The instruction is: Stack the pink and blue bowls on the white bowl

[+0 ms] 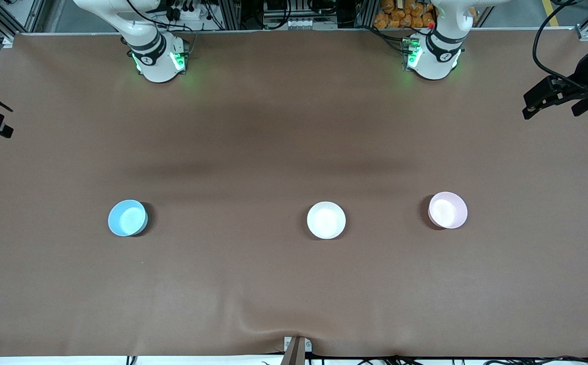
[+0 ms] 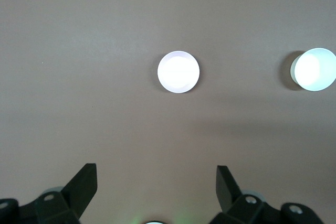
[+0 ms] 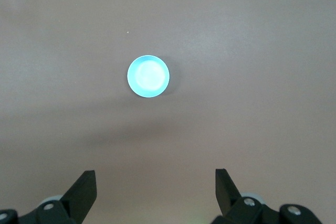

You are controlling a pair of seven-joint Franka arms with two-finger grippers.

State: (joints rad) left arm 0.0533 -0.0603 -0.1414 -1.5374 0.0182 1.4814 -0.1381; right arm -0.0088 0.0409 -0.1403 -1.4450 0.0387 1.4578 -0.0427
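The left gripper point(image 2: 156, 174) hangs high over the matte brown table cover point(image 1: 253, 152), its black wedge-shaped fingers point(image 2: 84, 184) spread wide apart and holding nothing. Ahead of its fingertips sits the pink bowl point(image 2: 178, 72), round and glossy, glare-washed nearly white. Off to one side of that is the white bowl point(image 2: 315, 70), equally smooth. The right gripper point(image 3: 155, 179) is likewise raised, its fingers parted and empty. The sky-blue bowl point(image 3: 148, 76), a shiny plain round, stands alone ahead of its tips.
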